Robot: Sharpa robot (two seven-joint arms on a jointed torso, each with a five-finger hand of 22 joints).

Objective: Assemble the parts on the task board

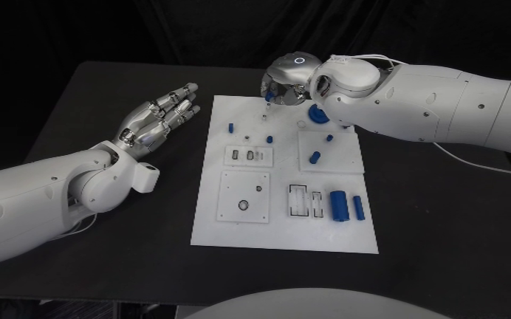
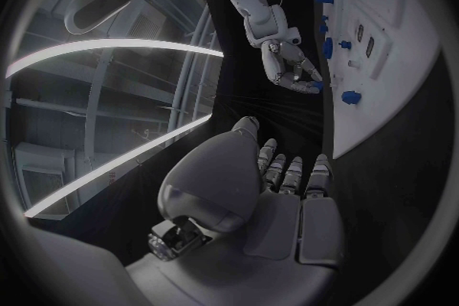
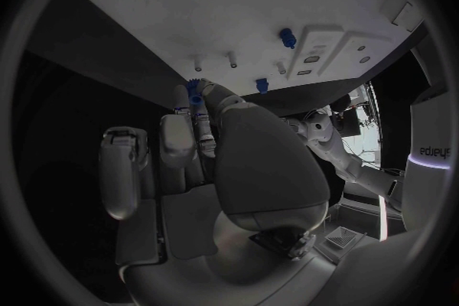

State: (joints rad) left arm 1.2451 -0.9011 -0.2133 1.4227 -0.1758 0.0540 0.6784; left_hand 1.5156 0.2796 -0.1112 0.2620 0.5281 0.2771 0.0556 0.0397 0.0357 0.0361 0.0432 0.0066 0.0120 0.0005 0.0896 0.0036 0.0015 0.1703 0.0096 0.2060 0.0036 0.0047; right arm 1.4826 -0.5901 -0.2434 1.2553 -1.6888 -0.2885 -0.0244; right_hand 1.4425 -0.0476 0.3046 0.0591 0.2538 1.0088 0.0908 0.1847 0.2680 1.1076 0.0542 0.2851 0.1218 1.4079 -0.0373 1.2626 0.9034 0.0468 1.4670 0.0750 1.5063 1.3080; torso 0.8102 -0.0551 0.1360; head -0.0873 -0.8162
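The bench (image 1: 128, 90) carries the white board (image 1: 283, 208). The right hand (image 1: 286, 86) hangs over the board's far edge, its fingertips (image 3: 196, 96) pinching a small blue part (image 3: 194, 88) just short of two thin pegs (image 3: 215, 61). The left hand (image 1: 159, 121) rests beside the board, fingers apart, holding nothing. Judgement: lower the part upright and aligned; release only once seated.

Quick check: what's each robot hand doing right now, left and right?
Left robot hand: open, fingers spread, holding nothing, beside the task board.
Right robot hand: pinching a small blue part at its fingertips.
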